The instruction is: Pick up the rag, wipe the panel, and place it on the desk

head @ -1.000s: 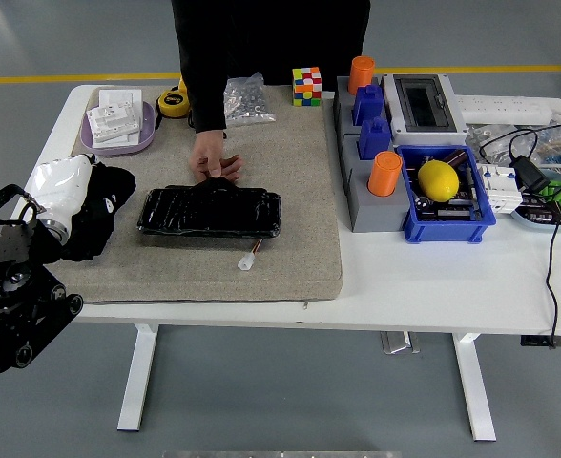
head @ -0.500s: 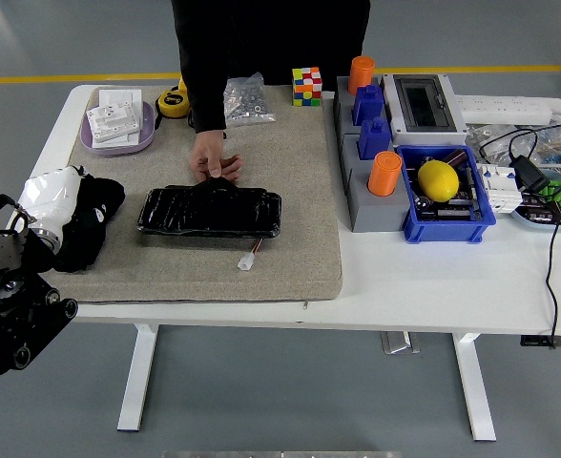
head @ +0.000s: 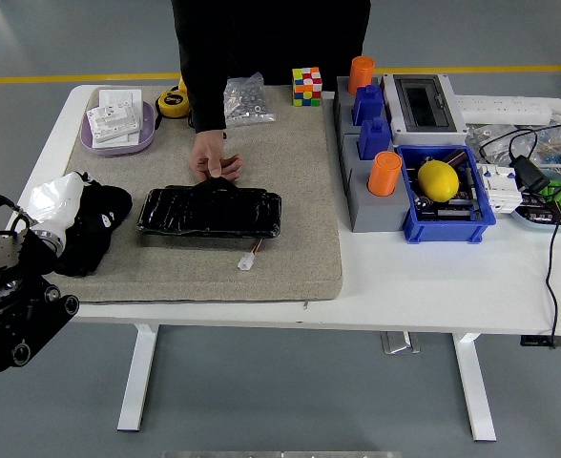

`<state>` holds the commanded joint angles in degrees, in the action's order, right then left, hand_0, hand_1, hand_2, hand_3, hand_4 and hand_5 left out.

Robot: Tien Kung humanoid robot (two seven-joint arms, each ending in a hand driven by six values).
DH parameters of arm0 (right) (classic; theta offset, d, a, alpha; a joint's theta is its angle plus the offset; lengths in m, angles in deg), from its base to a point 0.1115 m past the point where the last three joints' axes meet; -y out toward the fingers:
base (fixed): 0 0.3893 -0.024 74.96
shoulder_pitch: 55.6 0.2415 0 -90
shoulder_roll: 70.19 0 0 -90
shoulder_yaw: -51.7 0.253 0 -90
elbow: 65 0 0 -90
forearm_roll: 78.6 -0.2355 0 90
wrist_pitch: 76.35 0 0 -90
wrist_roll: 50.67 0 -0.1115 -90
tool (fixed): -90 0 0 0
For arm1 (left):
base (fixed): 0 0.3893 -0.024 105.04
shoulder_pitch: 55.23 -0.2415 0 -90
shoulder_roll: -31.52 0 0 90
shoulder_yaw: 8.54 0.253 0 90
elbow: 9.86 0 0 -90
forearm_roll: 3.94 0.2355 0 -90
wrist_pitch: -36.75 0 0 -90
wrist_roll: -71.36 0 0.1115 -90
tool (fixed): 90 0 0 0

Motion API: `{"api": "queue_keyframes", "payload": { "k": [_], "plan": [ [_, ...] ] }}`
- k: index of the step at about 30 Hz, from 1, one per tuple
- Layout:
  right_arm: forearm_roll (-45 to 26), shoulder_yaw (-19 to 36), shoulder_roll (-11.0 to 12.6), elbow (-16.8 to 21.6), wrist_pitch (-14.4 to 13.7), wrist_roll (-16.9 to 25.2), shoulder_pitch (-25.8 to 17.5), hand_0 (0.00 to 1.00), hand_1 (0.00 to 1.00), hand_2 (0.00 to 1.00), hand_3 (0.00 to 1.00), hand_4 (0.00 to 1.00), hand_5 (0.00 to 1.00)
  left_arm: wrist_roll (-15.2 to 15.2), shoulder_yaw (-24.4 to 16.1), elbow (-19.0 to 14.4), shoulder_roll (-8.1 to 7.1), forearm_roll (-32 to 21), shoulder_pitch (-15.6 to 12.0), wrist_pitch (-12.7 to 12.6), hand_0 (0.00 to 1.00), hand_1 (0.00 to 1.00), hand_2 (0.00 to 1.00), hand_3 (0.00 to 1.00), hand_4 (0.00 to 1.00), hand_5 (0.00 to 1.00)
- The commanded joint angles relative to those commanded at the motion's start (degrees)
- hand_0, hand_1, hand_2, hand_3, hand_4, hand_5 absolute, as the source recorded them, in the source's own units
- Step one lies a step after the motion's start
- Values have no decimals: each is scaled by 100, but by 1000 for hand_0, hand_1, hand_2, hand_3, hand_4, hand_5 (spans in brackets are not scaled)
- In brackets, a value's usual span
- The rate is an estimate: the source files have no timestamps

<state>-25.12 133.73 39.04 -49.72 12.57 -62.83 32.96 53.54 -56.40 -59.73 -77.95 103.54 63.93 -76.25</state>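
The black glossy panel (head: pixel 209 212) lies flat on the grey felt mat (head: pixel 290 172). A person at the far side presses one hand (head: pixel 214 165) on the panel's far edge. My left hand (head: pixel 92 227) is at the mat's left edge, left of the panel and apart from it. It holds the black rag (head: pixel 57 196), which bunches up beside the hand. My right arm is out of view.
A small white connector (head: pixel 249 259) lies on the mat in front of the panel. At the back stand a purple tray (head: pixel 118 141), a yellow tape measure (head: pixel 173 102), a bag of parts (head: pixel 246 99) and a colour cube (head: pixel 306 85). Grey and blue bins (head: pixel 443 205) fill the right.
My left arm has sunk and drawn back a little toward the lower left, taking the rag with it. The panel and the person's hand have stayed put.
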Motion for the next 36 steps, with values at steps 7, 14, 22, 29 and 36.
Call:
{"api": "queue_keyframes", "payload": {
  "k": [7,14,22,29,36],
  "plan": [
    [3,10,-6,-6,2,10,14,693,445,636,616,998,701,12,-56,-29,-27,-93,-18,57,408,668,750,756,998,479],
    [21,35,3,-11,6,10,22,695,445,636,616,998,701,22,-134,-94,-77,-223,-32,94,415,679,758,765,998,603],
    [51,68,3,-24,23,7,22,694,445,636,616,998,701,55,-193,-237,-151,-698,-63,109,416,681,758,768,998,633],
    [40,58,-8,-20,19,14,15,695,445,636,616,998,701,77,-475,-433,-202,-986,-150,74,417,682,758,772,998,666],
    [44,43,-12,-20,18,8,-6,695,445,636,617,998,701,86,-813,-772,-327,-1304,-285,46,417,682,756,771,998,682]
  ]
}}
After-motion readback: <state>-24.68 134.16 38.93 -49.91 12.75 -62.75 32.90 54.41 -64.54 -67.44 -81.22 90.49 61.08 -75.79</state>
